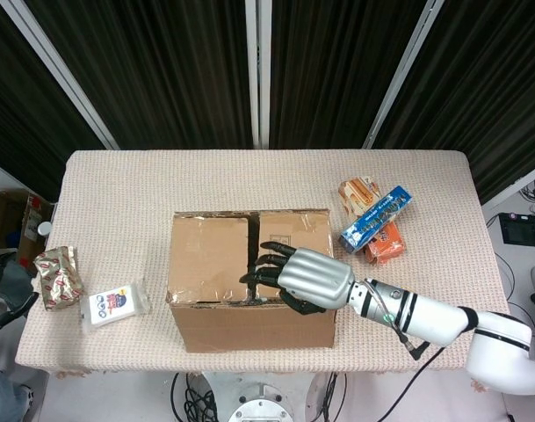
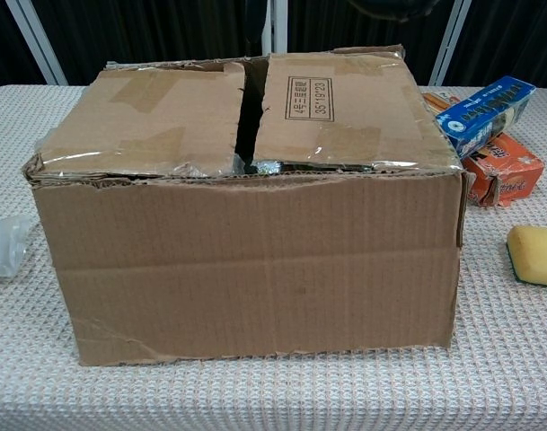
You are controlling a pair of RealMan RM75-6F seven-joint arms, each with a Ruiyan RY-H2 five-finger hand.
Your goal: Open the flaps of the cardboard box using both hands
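While the table point(image 1: 118, 193) is covered by a woven cloth, the cardboard box point(image 2: 255, 260) is set at its near middle, two top flaps lying flat with a gap between them. "35*19*23" is printed on the right flap point(image 2: 345, 108). The right arm point(image 1: 425, 316) is stretched in from the right, and the right hand point(image 1: 307, 277) is held over the right flap, fingers point(image 1: 271, 264) spread toward the gap, nothing grasped. A blue carton point(image 1: 377, 218) and an orange packet point(image 1: 386, 243) are seen nearby.
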